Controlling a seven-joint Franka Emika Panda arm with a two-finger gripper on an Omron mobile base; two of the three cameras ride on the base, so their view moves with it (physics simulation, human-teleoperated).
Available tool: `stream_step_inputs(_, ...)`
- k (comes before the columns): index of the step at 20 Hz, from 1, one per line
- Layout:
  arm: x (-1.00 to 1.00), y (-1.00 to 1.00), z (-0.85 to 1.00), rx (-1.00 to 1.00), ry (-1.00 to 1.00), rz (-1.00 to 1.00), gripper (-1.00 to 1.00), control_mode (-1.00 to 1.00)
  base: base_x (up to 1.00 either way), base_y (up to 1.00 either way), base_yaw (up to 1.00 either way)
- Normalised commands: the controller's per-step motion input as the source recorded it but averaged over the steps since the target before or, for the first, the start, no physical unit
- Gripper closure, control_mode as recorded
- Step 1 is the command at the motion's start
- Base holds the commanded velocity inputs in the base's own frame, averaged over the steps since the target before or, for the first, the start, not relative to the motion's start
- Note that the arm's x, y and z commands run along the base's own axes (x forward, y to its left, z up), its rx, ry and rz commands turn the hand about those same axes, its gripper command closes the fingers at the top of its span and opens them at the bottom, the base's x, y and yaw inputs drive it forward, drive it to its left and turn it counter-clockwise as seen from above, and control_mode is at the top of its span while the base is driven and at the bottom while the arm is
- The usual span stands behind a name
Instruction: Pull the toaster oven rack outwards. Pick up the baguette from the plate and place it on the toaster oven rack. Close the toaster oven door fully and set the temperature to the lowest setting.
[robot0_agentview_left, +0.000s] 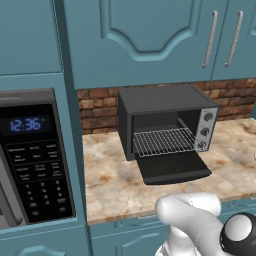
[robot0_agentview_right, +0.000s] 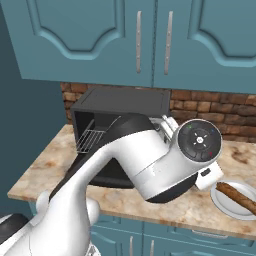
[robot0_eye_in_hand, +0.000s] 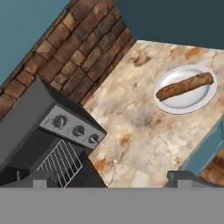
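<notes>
Jaws wide apart, nothing between them; gripper (robot0_eye_in_hand: 112, 177) hangs over counter (robot0_eye_in_hand: 140, 131) btwn toaster oven (robot0_eye_in_hand: 30, 127) and plate (robot0_eye_in_hand: 186, 89). Baguette (robot0_eye_in_hand: 184, 86) lies on plate, well apart from oven. Rack (robot0_agentview_left: 164, 141) looks partly out, hard to say how far. Next, prob: approach baguette mid-length, jaws across its narrow width, descend straight.
</notes>
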Motion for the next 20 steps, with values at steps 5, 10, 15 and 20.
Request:
stream_step_inputs(5,0.11,-0.19,-0.37,0.06,0.11,0.0,-1.0,-1.0,0.0,0.0,0.0)
stream_step_inputs(10,0.06,-0.14,-0.24,0.04,0.26,-0.04,-1.0,-1.0,0.0,0.0,0.0)
stream_step_inputs(15,0.02,-0.16,-0.38,0.05,0.18,-0.09,-1.0,-1.0,0.0,0.0,0.0)
stream_step_inputs(20,0.01,-0.21,-0.42,0.09,0.07,-0.19,-1.0,-1.0,0.0,0.0,0.0)
